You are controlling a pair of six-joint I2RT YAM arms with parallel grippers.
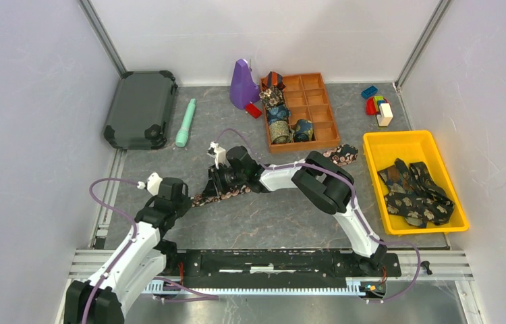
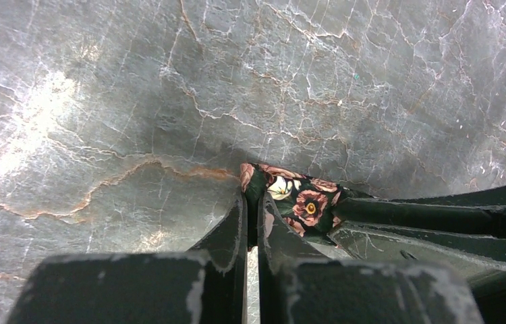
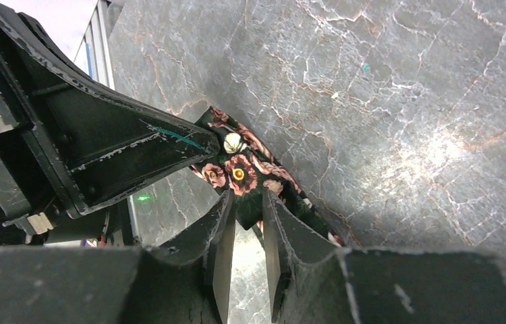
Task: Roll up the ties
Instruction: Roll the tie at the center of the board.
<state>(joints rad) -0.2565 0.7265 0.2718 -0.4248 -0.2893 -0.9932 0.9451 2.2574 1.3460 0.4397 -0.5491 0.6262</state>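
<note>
Left claw (image 2: 251, 197) and right claw (image 3: 248, 197) crowd each other; bare tabletop (image 1: 264, 217) lies nearer, wooden tray (image 1: 335, 123) beyond.

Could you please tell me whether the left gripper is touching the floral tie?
Touching: the left wrist view shows the left gripper pinching the end of the floral tie.

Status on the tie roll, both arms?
Left gripper jaws shut on tie tip. Right gripper jaws narrow around same end, clamp unclear. Rest of tie lies flat, far end beside wooden tray.
</note>
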